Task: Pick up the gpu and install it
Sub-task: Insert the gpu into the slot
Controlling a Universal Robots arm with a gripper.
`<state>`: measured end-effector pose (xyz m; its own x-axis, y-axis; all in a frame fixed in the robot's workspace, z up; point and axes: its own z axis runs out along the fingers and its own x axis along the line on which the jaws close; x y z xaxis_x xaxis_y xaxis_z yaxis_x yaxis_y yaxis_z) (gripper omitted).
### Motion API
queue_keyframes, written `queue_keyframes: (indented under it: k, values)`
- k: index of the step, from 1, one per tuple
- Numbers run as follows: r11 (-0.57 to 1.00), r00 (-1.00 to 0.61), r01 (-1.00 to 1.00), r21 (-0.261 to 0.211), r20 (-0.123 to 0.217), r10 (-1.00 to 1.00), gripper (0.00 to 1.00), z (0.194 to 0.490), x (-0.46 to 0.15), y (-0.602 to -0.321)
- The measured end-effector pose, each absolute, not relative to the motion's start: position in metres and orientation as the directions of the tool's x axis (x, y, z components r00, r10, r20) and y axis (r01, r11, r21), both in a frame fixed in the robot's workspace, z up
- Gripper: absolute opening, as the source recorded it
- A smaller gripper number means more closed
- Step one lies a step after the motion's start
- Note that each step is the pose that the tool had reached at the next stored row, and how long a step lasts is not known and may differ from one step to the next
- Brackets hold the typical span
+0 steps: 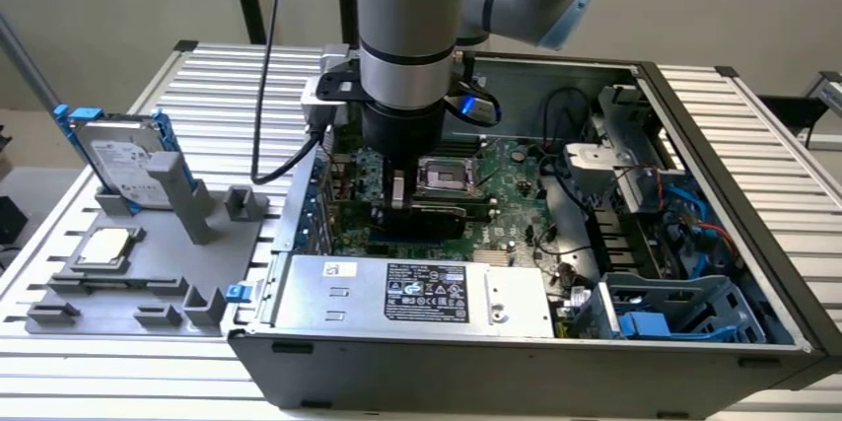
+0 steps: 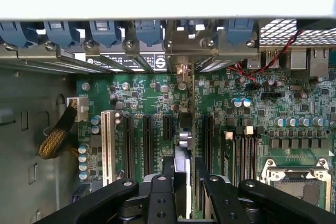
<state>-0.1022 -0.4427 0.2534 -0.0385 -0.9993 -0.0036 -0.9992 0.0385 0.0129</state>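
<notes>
The gpu (image 2: 182, 145) stands edge-on between my fingers, a thin card running along a black slot of the green motherboard (image 2: 152, 98). Its silver end bracket (image 2: 182, 51) reaches the case's rear slot openings. My gripper (image 2: 184, 182) is shut on the gpu, one black finger (image 2: 167, 174) on each side of it. In the exterior view the gripper (image 1: 421, 206) is low inside the open computer case (image 1: 736, 194), with the dark card (image 1: 424, 226) under it, just in front of the CPU socket (image 1: 448, 176).
Neighbouring expansion slots (image 2: 128, 145) lie beside the card, and a braided cable (image 2: 55, 137) hangs by the case wall. The power supply (image 1: 408, 288) borders the front. On the grey fixture (image 1: 158, 293) outside stand a hard drive (image 1: 125, 160) and a CPU chip (image 1: 105, 248).
</notes>
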Motion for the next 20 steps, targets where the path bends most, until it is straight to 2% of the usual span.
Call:
queue_keyframes:
  k: [20]
  values:
    - [0.038,-0.038,-0.999,0.013,-0.003,-0.999,0.26,0.25,-0.1017,-0.4407]
